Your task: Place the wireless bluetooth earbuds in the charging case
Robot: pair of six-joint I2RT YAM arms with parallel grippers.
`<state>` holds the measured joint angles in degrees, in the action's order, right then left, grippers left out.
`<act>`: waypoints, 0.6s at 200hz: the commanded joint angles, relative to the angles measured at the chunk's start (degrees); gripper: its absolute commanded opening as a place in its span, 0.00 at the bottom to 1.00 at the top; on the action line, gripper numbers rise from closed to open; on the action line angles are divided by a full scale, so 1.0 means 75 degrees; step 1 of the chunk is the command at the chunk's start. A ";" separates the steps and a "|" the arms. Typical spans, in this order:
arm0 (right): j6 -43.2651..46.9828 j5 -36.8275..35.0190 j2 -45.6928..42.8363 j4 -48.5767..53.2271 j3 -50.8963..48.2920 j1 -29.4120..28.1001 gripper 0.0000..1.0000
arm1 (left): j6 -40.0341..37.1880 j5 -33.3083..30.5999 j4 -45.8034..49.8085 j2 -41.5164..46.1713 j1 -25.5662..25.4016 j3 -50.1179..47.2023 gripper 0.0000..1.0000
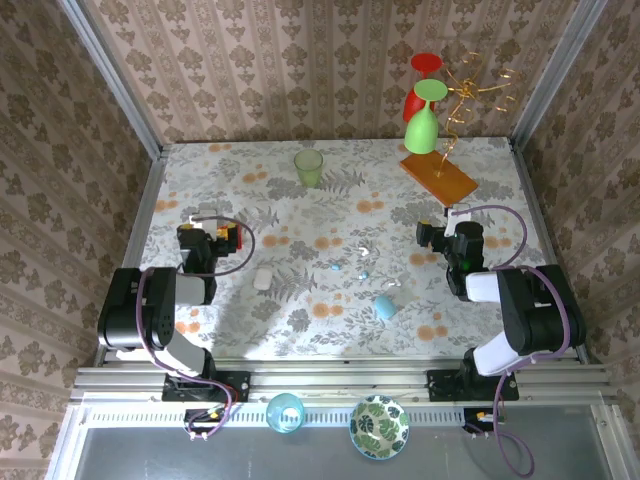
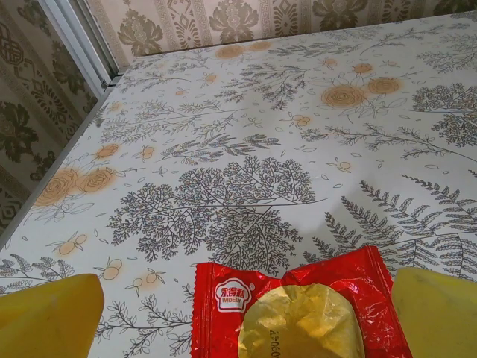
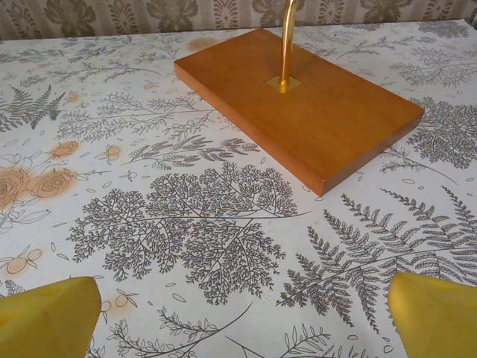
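While the two arms are sitting at the near edge of the floral table (image 1: 200, 180), the wireless bluetooth earbuds (image 1: 362, 272) are lying loose near the middle of the cloth, a scatter of tiny white and pale-blue pieces, apart from one another and touching neither gripper. Item, pale-blue charging case (image 1: 385, 307): lying a little nearer the arms than the earbuds and slightly to their right, apart from them. Item, white rounded object (image 1: 262, 280): lying left of the earbuds, between them and the left arm. Item, left gripper (image 2: 244, 317): its yellow fingers (image 2: 48, 321) are standing wide apart at the lower corners of the wrist view, gripping nothing; a red snack packet (image 2: 223, 298) with a gold disc is lying flat on the cloth between them, its right edge just beside one finger, and whether they are touching cannot be told. Item, right gripper (image 3: 242, 317): its jaws are likewise spreading wide with bare cloth between them, and it is facing the wooden base (image 3: 313, 112) of a gold wire stand (image 3: 287, 37), near it but apart. Item, green cup (image 1: 308, 167): standing upright toward the far edge, well apart from the earbuds. Items, green glass (image 1: 424, 125) and red glass (image 1: 420, 70): hanging inverted on the stand at the far right.
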<state>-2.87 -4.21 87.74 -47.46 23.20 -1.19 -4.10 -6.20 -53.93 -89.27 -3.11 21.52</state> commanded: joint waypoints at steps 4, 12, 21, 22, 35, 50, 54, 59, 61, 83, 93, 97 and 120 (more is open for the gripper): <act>0.0125 0.0036 0.0031 -0.0266 0.0006 0.0030 1.00 | -0.0028 0.0111 0.0048 0.0012 0.0071 0.0061 1.00; 0.0125 0.0039 0.0031 -0.0268 0.0006 0.0023 1.00 | -0.0029 0.0105 0.0049 0.0009 0.0075 0.0061 1.00; 0.0125 0.0039 0.0031 -0.0269 0.0014 0.0030 1.00 | -0.0035 0.0100 0.0048 0.0015 0.0072 0.0061 1.00; 0.0125 0.0036 0.0031 -0.0269 0.0013 0.0030 1.00 | -0.0032 0.0100 0.0045 0.0012 0.0068 0.0061 1.00; 0.0125 0.0041 0.0034 -0.0269 0.0011 0.0026 1.00 | -0.0028 0.0104 0.0043 0.0012 0.0067 0.0062 1.00; 0.0122 0.0035 0.0031 -0.0269 0.0013 0.0029 1.00 | -0.0019 0.0108 0.0057 0.0009 0.0075 0.0062 1.00; 0.0124 0.0034 0.0040 -0.0268 0.0013 0.0028 1.00 | -0.0027 0.0108 0.0054 0.0015 0.0069 0.0062 1.00; 0.0122 0.0034 0.0031 -0.0266 0.0013 0.0024 1.00 | -0.0018 0.0106 0.0062 0.0020 0.0064 0.0061 1.00; 0.0122 0.0034 0.0031 -0.0269 0.0012 0.0026 1.00 | -0.0019 0.0101 0.0059 0.0012 0.0064 0.0064 1.00; 0.0114 0.0037 0.0033 -0.0269 0.0012 0.0028 1.00 | 0.0004 0.0208 0.0112 0.0012 0.0119 0.0093 1.00; 0.0114 0.0038 0.0041 -0.0269 0.0012 0.0023 1.00 | 0.0016 0.0242 0.0121 0.0012 0.0122 0.0094 1.00; 0.0114 0.0037 0.0032 -0.0269 0.0018 0.0029 1.00 | 0.0015 0.0246 0.0129 0.0018 0.0132 0.0097 1.00; 0.0114 0.0055 0.0033 -0.0255 0.0024 0.0030 1.00 | 0.0019 0.0310 0.0149 0.0022 0.0160 0.0102 1.00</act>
<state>-2.90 -4.21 87.74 -47.46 23.20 -1.21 -4.10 -5.17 -53.08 -89.27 -2.50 21.52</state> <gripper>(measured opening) 0.998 0.999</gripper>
